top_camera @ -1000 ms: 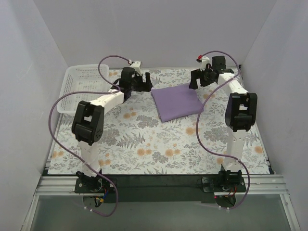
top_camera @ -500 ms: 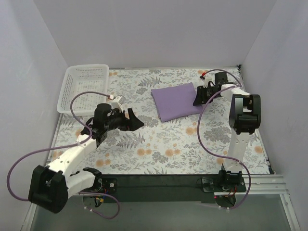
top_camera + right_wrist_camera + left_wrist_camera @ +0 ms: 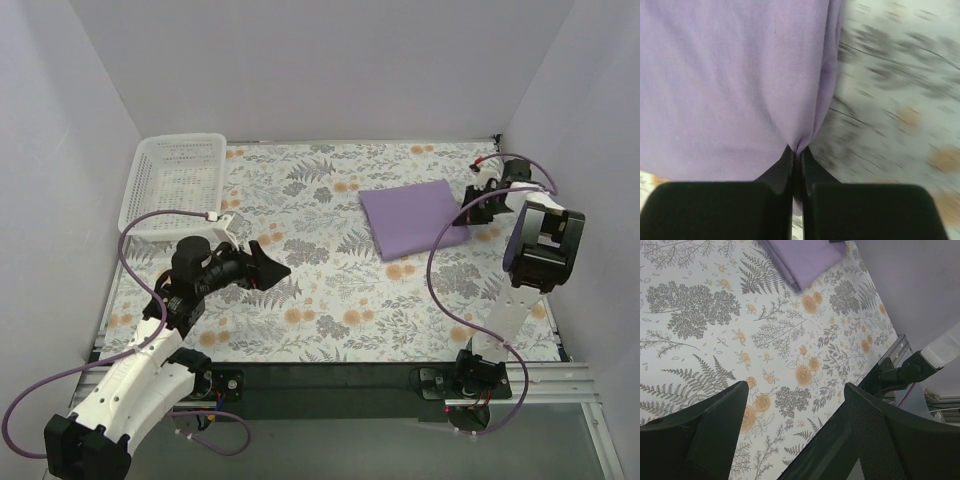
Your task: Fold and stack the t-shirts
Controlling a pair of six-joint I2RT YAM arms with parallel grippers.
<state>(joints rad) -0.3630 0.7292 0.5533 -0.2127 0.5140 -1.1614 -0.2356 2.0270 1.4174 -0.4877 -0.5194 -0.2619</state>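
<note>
The folded lavender t-shirt (image 3: 412, 217) lies flat on the flowered table at the right of the top view. My right gripper (image 3: 466, 212) is at its right edge, shut on a pinch of the cloth; the right wrist view shows the t-shirt (image 3: 735, 75) puckered between the closed fingertips of the right gripper (image 3: 796, 152). My left gripper (image 3: 275, 270) hangs open over the table's left middle, far from the shirt, with nothing between its fingers (image 3: 715, 435). A corner of the t-shirt (image 3: 800, 260) shows at the top of the left wrist view.
A white mesh basket (image 3: 176, 185) stands at the back left corner. White walls close in the table on three sides. The dark front rail (image 3: 330, 375) with both arm bases runs along the near edge.
The right gripper closed on the shirt's right edge and dragged the folded shirt to the right. The left arm drew back from the shirt toward the near left, still open.
</note>
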